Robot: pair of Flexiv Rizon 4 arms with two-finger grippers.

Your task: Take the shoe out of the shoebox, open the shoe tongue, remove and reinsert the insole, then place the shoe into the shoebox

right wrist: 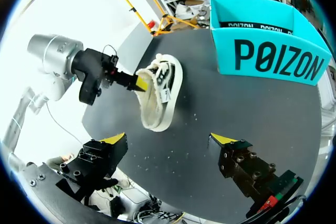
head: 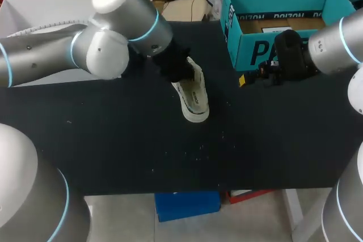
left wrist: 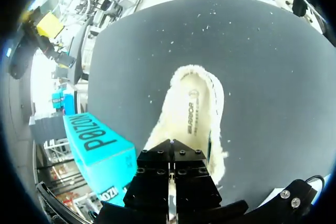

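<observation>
A cream shoe [head: 194,99] with fleece lining rests on the black table, its opening facing up. My left gripper [head: 177,67] is shut on nothing, just above the shoe's opening. In the left wrist view the insole [left wrist: 195,109] shows inside the shoe [left wrist: 181,124], just ahead of the shut left gripper [left wrist: 169,148]. The right wrist view shows the shoe [right wrist: 157,95] with the left gripper [right wrist: 139,83] just above it. The teal shoebox [head: 283,49] stands open at the back right. My right gripper [right wrist: 169,139] is open and holds nothing; it hangs by the box's front wall [head: 252,76].
The shoebox [right wrist: 273,59] [left wrist: 97,150] holds brown paper or card [head: 283,25]. Small white crumbs [head: 198,148] dot the table between the shoe and the front edge [head: 187,190]. The dark tabletop [head: 113,140] stretches to the left of the shoe.
</observation>
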